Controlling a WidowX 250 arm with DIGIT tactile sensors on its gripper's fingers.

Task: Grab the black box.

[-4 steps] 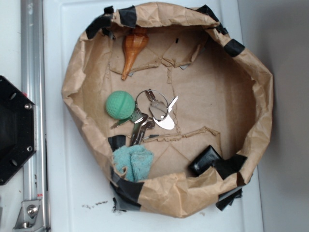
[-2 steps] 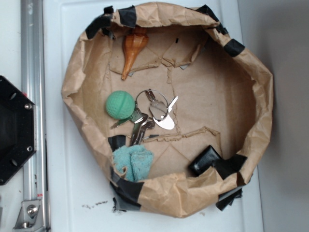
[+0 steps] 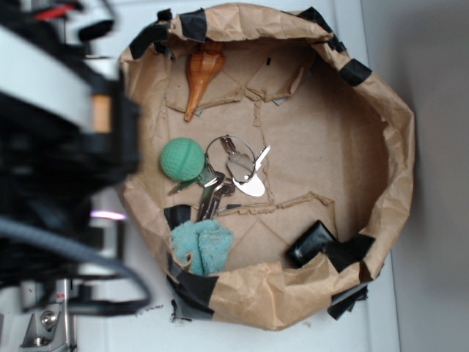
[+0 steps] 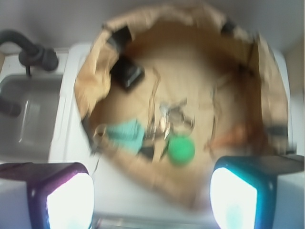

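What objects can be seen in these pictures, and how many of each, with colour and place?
paper bowl: one, brown with black tape patches, on the white surface
black box: one, glossy black, inside the bowl against its wall
green ball: one, green, inside the bowl beside the keys
keys: one bunch on a ring, silver, middle of the bowl
cloth: one, light blue, inside the bowl near the keys
wooden piece: one, orange-brown, inside the bowl far from the box
sink: one, grey, beside the bowl in the wrist view
arm: one, black and white, blurred, beside the bowl
gripper: fingers apart, above the bowl's edge
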